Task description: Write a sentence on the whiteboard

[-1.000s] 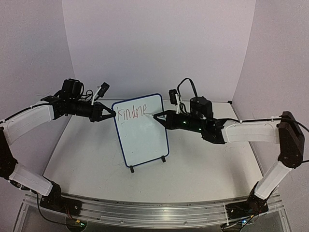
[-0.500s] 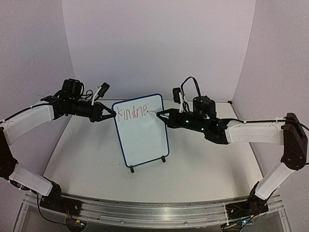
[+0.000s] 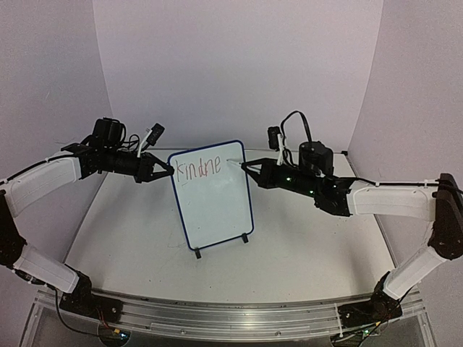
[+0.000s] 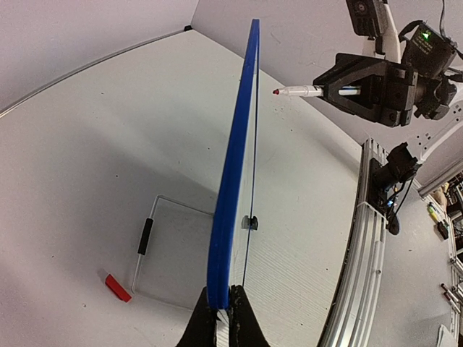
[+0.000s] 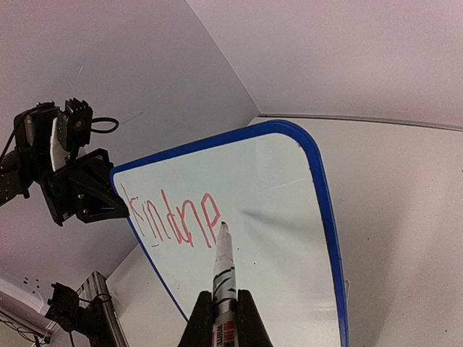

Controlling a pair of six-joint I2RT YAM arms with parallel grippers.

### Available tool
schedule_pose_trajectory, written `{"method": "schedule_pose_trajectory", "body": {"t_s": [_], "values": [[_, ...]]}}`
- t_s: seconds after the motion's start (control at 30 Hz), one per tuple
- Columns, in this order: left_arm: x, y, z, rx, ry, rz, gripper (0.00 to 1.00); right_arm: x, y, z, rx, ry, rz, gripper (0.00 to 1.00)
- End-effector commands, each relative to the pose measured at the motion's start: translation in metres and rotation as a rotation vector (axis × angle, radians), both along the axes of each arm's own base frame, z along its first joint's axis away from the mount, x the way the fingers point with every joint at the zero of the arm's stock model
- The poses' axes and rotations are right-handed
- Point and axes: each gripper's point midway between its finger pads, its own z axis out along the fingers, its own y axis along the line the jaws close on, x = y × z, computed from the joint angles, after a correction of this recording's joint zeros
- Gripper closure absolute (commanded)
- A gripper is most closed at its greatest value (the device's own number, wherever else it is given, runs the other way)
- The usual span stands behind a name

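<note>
The board (image 3: 213,206) stands upright on its feet (image 3: 198,253) mid-table (image 3: 304,253), its face turned a little toward the right arm. The left gripper (image 3: 169,171) is closed on the board's left edge near the top. I take this as a brace, so that the light board neither slides nor tips back when the pen presses on it. In the left wrist view its fingers (image 4: 202,331) pinch the blue frame from both sides.

The right gripper (image 3: 247,168) is clamped around a red marker (image 5: 224,271), which lies along the fingers with its tip pointing forward, so the arm can write much as a hand would. The sentence (image 5: 173,220) reads only "kindne" along the top line, so most of it is not yet written. The tip sits just right of the last letter, and the left wrist view shows a gap between it and the board face — off the surface, I judge, between letters.

The next stroke calls for a gentle touch down just past the "e", where little room is left on that line. Too hard a push could rock the board against the left grip.
</note>
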Motion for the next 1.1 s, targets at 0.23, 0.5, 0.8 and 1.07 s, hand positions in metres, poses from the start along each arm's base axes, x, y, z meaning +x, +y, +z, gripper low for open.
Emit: {"method": "schedule_pose_trajectory", "body": {"t_s": [0.23,0.5,0.8,1.07], "values": [[-0.004,-0.001,-0.022,0.081,0.037,-0.006,1.0,0.016,0.005,0.022,0.042,-0.059,-0.02,1.0],[-0.004,-0.001,-0.022,0.084,0.033,-0.007,1.0,0.023,0.007,0.022,0.047,-0.066,-0.032,1.0],[-0.004,-0.001,-0.021,0.084,0.032,-0.007,1.0,0.023,0.007,0.012,0.032,-0.051,-0.033,1.0],[-0.004,0.0,-0.022,0.085,0.033,-0.006,1.0,0.023,0.014,0.007,0.025,-0.043,-0.002,1.0]]}}
